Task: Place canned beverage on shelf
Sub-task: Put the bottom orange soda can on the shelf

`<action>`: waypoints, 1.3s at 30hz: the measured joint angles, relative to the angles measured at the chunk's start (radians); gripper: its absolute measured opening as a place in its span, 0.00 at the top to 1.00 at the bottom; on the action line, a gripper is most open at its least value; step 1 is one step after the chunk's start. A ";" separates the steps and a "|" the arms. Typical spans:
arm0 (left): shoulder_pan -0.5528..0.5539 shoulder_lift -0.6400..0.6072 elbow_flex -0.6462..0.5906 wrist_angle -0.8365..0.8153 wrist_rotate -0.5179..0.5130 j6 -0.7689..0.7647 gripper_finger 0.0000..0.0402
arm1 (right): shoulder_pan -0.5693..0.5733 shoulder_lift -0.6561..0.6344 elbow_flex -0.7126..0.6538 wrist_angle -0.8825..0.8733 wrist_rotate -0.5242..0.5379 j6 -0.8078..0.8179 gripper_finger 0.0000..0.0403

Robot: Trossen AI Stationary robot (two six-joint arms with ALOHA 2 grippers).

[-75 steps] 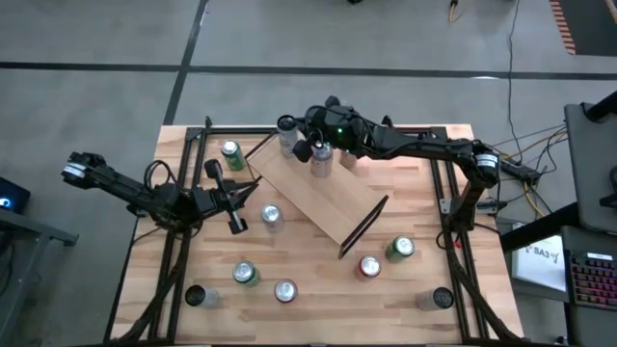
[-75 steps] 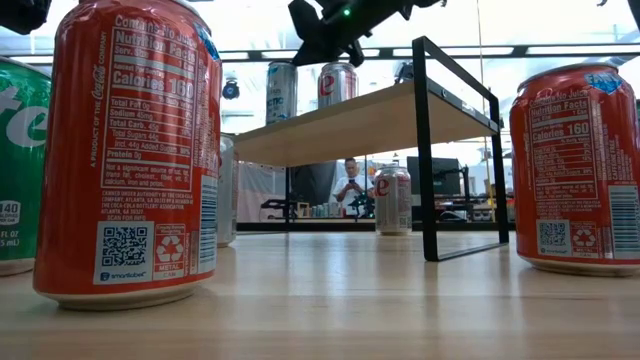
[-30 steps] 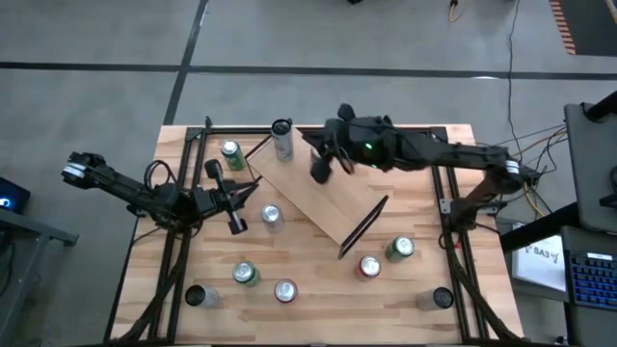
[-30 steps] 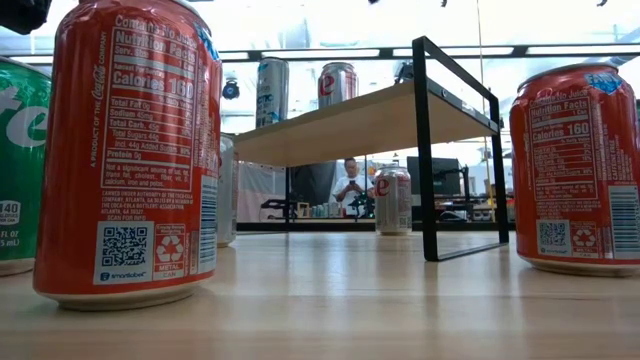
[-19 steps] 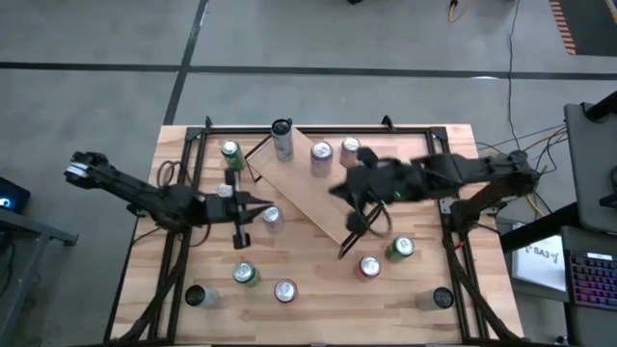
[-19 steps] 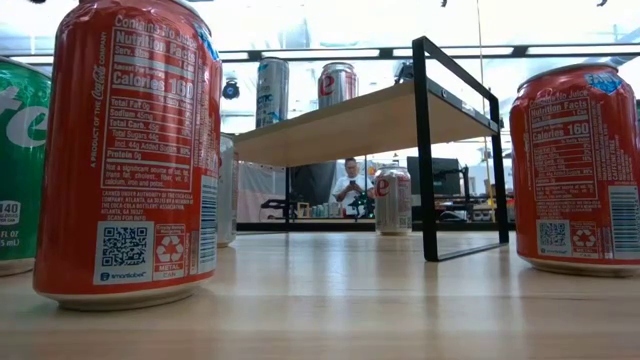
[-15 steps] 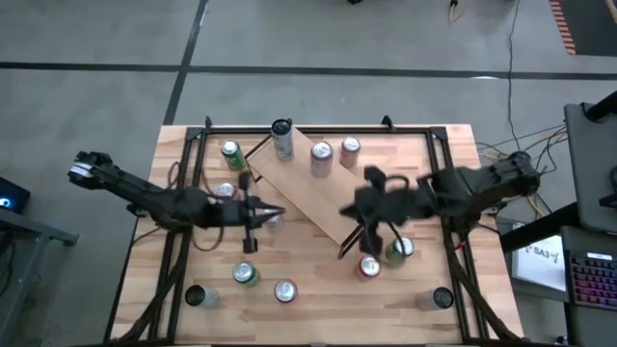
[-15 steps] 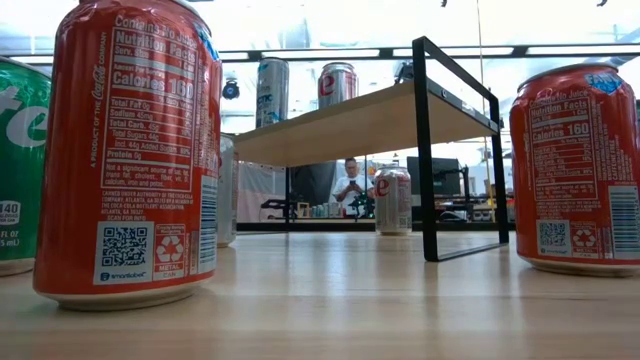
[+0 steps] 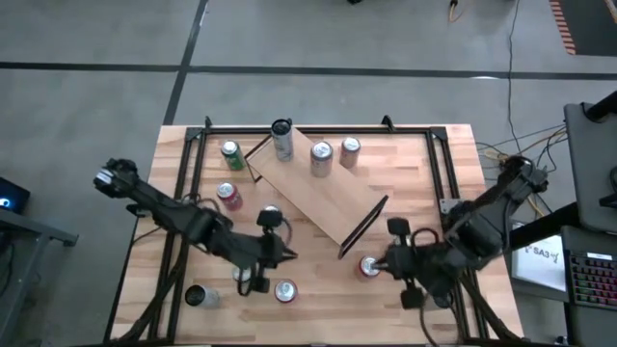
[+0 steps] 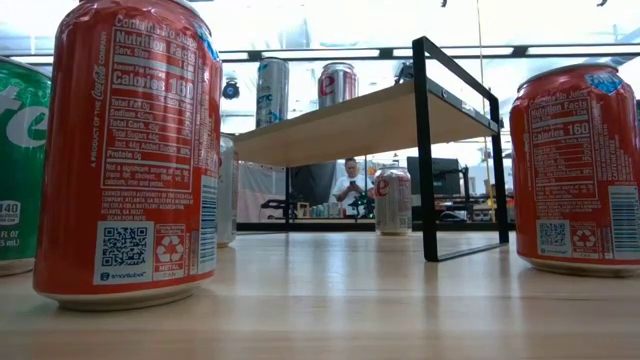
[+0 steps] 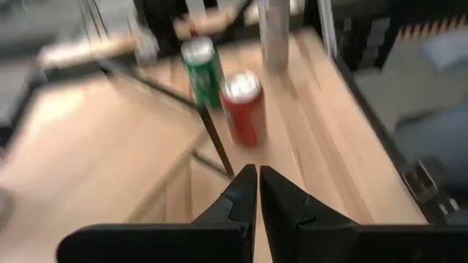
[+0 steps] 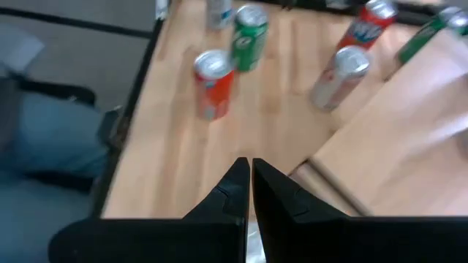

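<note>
The shelf [image 9: 323, 193] stands slantwise at the table's middle on its black end frames [image 10: 425, 150]. On its board stand a tall silver can [image 9: 281, 138] [image 10: 270, 92] and a red-and-silver can [image 9: 320, 157] [image 10: 337, 85]. My left gripper [image 9: 275, 258] [image 11: 258, 175] is shut and empty, hovering near the shelf's near left side and pointing toward a red can [image 11: 245, 106] and a green can [image 11: 201, 69]. Near the table's front right, my right gripper [image 9: 384, 262] [image 12: 250, 169] is shut and empty too, pointing toward the left. Neither gripper shows in the low view.
Loose cans stand on the table: green [image 9: 231, 154], red [image 9: 228, 196], silver [image 9: 285, 289], dark [image 9: 197, 296], red [image 9: 368, 267], and one behind the shelf [image 9: 350, 149]. Two large red cans [image 10: 130, 150] [image 10: 580, 165] fill the low view's foreground. A black rail frame [image 9: 188, 145] rings the tabletop.
My right gripper has swung from above the shelf's far end toward the table's near right corner, sinking and turning to point left. My left gripper has gone from left of the shelf toward the near edge and centre, tipping up to point right. The tall silver can on the shelf has shifted slightly left; the other has stayed.
</note>
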 joint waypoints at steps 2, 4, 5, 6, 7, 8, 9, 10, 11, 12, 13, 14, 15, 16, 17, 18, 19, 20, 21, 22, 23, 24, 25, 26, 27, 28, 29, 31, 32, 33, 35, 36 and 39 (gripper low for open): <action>-0.018 0.060 0.086 -0.125 0.000 -0.054 0.99 | 0.036 0.000 -0.024 0.001 0.000 0.029 0.98; -0.034 0.117 0.168 -0.241 0.002 -0.095 0.99 | 0.068 0.000 -0.048 0.003 0.001 0.061 0.98; -0.042 0.145 0.204 -0.291 0.008 -0.111 0.99 | 0.082 0.000 -0.060 0.009 0.003 0.077 0.98; -0.048 0.173 0.237 -0.339 0.029 -0.127 0.99 | 0.094 0.000 -0.073 0.019 0.006 0.092 0.98; -0.054 0.200 0.267 -0.382 0.057 -0.143 0.99 | 0.106 0.000 -0.088 0.031 0.011 0.105 0.98; -0.061 0.226 0.294 -0.416 0.091 -0.157 0.99 | 0.114 0.000 -0.104 0.043 0.014 0.115 0.98; -0.067 0.251 0.320 -0.451 0.127 -0.172 0.99 | 0.120 0.000 -0.117 0.057 0.020 0.120 0.98; -0.073 0.275 0.343 -0.479 0.159 -0.186 0.99 | 0.126 0.000 -0.128 0.073 0.023 0.122 0.98; -0.080 0.298 0.363 -0.504 0.185 -0.200 0.99 | 0.131 0.000 -0.139 0.090 0.027 0.122 0.98; -0.089 0.320 0.384 -0.530 0.202 -0.211 0.99 | 0.135 0.000 -0.148 0.108 0.028 0.123 0.98; -0.098 0.340 0.402 -0.556 0.208 -0.223 0.99 | 0.136 0.000 -0.156 0.123 0.028 0.123 0.98; -0.107 0.360 0.420 -0.583 0.208 -0.230 0.99 | 0.136 0.000 -0.163 0.139 0.028 0.121 0.98; -0.114 0.377 0.438 -0.606 0.209 -0.234 0.99 | 0.136 0.000 -0.168 0.147 0.028 0.120 0.98; -0.122 0.393 0.454 -0.624 0.208 -0.234 0.99 | 0.136 0.000 -0.172 0.149 0.028 0.120 0.98; -0.128 0.405 0.469 -0.639 0.209 -0.234 0.99 | 0.136 0.000 -0.175 0.150 0.028 0.120 0.98; -0.132 0.416 0.480 -0.648 0.209 -0.234 0.99 | 0.136 0.000 -0.176 0.151 0.028 0.120 0.98; -0.133 0.424 0.492 -0.654 0.207 -0.234 0.99 | 0.135 0.000 -0.178 0.154 0.028 0.119 0.98; -0.134 0.430 0.501 -0.654 0.200 -0.235 0.99 | 0.135 0.000 -0.179 0.156 0.029 0.119 0.98; -0.135 0.436 0.506 -0.652 0.185 -0.242 0.99 | 0.135 0.000 -0.180 0.161 0.029 0.119 0.98; -0.135 0.441 0.508 -0.655 0.173 -0.254 0.99 | 0.135 0.000 -0.180 0.167 0.029 0.119 0.98; -0.135 0.444 0.508 -0.657 0.172 -0.264 0.98 | 0.135 0.000 -0.180 0.173 0.029 0.118 0.98; -0.135 0.445 0.505 -0.659 0.173 -0.274 0.97 | 0.135 0.000 -0.180 0.175 0.029 0.118 0.98; -0.135 0.445 0.498 -0.661 0.173 -0.283 0.95 | 0.135 0.000 -0.180 0.177 0.029 0.118 0.98; -0.135 0.445 0.493 -0.667 0.173 -0.294 0.93 | 0.135 0.000 -0.180 0.183 0.029 0.117 0.98; -0.135 0.445 0.490 -0.672 0.173 -0.303 0.91 | 0.135 0.000 -0.180 0.188 0.029 0.116 0.98; -0.135 0.445 0.489 -0.677 0.170 -0.311 0.88 | 0.135 0.000 -0.180 0.189 0.029 0.116 0.98; -0.135 0.445 0.489 -0.681 0.156 -0.322 0.85 | 0.135 0.000 -0.180 0.192 0.029 0.116 0.98; -0.135 0.443 0.488 -0.680 0.127 -0.354 0.77 | 0.135 0.000 -0.180 0.196 0.029 0.116 0.98; -0.135 0.443 0.488 -0.680 0.119 -0.368 0.73 | 0.135 0.000 -0.180 0.195 0.029 0.116 0.98; -0.135 0.443 0.488 -0.680 0.118 -0.378 0.68 | 0.135 0.000 -0.180 0.196 0.029 0.116 0.98; -0.135 0.445 0.488 -0.676 0.116 -0.396 0.58 | 0.135 0.000 -0.180 0.196 0.029 0.116 0.98; -0.135 0.445 0.488 -0.674 0.104 -0.401 0.52 | 0.135 0.000 -0.180 0.196 0.029 0.116 0.98; -0.144 0.445 0.487 -0.666 0.037 -0.413 0.34 | 0.135 0.000 -0.180 0.196 0.029 0.116 0.98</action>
